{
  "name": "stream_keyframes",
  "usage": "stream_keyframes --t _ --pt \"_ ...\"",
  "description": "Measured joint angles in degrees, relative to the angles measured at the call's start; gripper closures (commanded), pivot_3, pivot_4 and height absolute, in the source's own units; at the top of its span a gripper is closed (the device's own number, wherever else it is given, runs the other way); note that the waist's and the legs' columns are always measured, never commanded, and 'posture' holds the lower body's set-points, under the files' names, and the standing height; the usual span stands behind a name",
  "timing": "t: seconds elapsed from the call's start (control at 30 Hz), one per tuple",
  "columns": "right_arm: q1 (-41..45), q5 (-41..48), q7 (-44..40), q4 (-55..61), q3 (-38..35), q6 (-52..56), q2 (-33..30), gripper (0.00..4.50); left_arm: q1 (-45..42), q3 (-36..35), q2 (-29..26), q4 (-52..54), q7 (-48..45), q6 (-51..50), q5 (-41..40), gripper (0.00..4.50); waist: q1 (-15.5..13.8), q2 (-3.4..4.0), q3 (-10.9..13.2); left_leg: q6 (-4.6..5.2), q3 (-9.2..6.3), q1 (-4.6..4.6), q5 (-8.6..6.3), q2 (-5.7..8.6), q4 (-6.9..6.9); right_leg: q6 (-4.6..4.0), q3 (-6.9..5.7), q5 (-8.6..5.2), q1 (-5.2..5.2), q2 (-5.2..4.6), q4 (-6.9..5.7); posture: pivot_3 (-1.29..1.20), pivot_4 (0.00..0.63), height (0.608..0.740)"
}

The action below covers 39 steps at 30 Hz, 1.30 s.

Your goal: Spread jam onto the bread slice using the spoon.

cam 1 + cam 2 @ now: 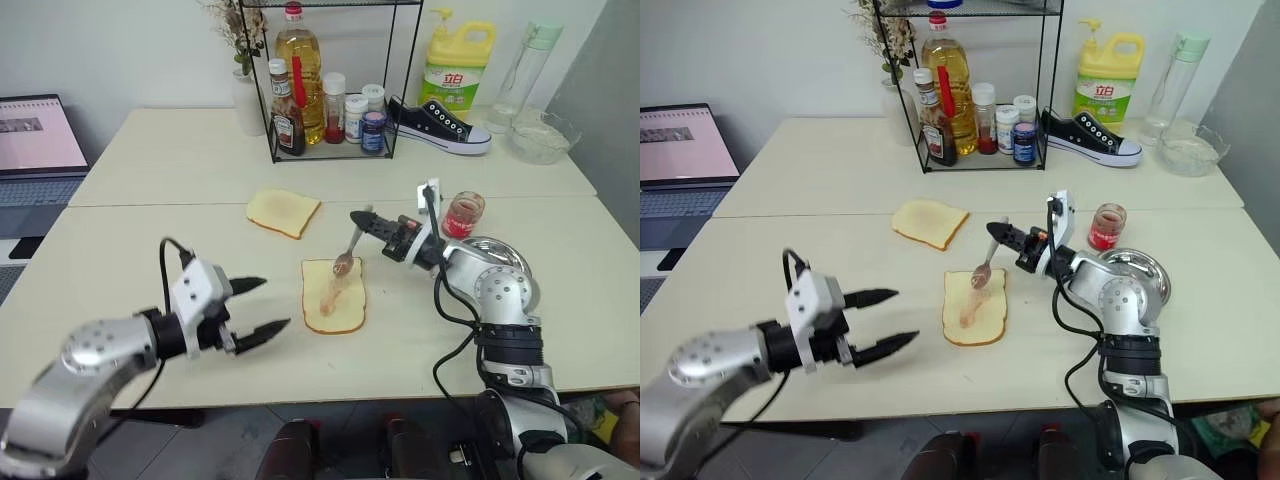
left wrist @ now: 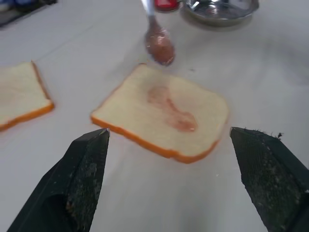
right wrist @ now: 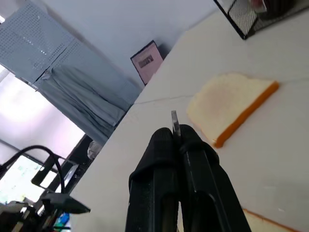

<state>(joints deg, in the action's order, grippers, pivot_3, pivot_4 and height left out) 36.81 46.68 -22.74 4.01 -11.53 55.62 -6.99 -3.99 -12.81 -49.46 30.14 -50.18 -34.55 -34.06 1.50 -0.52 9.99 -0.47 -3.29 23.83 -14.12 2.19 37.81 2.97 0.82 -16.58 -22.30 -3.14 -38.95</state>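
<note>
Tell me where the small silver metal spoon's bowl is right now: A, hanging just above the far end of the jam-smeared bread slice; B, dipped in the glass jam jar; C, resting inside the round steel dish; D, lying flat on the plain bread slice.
A: the small silver metal spoon, pinched in the right tool, hangs bowl-down over the far end of the smeared bread slice.

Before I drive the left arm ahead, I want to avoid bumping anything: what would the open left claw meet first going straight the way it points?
Probably the bread slice with its jam smear, lying between the left claw's open fingers; the spoon hangs beyond it. Depth is uncertain.
</note>
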Motion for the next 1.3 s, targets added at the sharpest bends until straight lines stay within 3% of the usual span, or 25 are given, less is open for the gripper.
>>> stream_keyframes --t 0.27,0.4,0.63,0.9,1.3 --pt "-5.83 2.45 10.3 16.95 -5.64 2.65 -6.79 4.46 -22.09 12.7 0.31 -8.8 -9.19 -1.99 -0.4 0.36 0.01 -0.06 0.04 0.0 0.05 0.04 0.0 0.04 0.0 0.02 0.04 -0.01 0.0 -0.02 -0.01 0.0 0.15 0.74" --pt "-9.04 4.21 16.81 22.62 -11.41 3.16 -8.93 4.46 -31.61 19.52 7.6 -15.83 -10.66 0.58 3.29 0.36 -0.02 -0.07 0.04 0.01 0.06 0.04 0.0 0.03 0.01 0.02 0.04 -0.01 0.02 -0.01 0.02 0.0 0.15 0.74" --pt "-15.52 2.8 23.1 23.43 -19.09 -0.07 -12.47 4.46 -38.14 27.56 18.93 -24.68 -11.77 6.84 9.55 0.36 0.11 -0.08 0.05 0.02 0.19 0.07 0.01 0.03 0.02 0.03 0.14 -0.01 -0.01 -0.02 0.02 0.0 0.15 0.74" --pt "-18.84 -0.78 23.88 14.97 -22.3 -8.52 -11.9 4.46 -39.66 30.8 25.19 -32.06 -13.49 11.66 14.05 0.36 0.2 -0.08 0.05 0.03 0.22 0.05 0.01 0.03 0.04 0.03 0.17 -0.01 0.0 0.0 0.0 0.0 0.15 0.74" --pt "-15.62 2.78 20.74 -5.73 -26.68 -18.84 -6.08 4.46 -41.75 32.91 27.71 -37.56 -16.95 16.87 18.97 0.36 0.21 -0.03 0.05 0.03 0.23 0.05 0.02 0.03 0.04 0.03 0.17 -0.01 0.0 0.0 -0.01 0.0 0.15 0.74"
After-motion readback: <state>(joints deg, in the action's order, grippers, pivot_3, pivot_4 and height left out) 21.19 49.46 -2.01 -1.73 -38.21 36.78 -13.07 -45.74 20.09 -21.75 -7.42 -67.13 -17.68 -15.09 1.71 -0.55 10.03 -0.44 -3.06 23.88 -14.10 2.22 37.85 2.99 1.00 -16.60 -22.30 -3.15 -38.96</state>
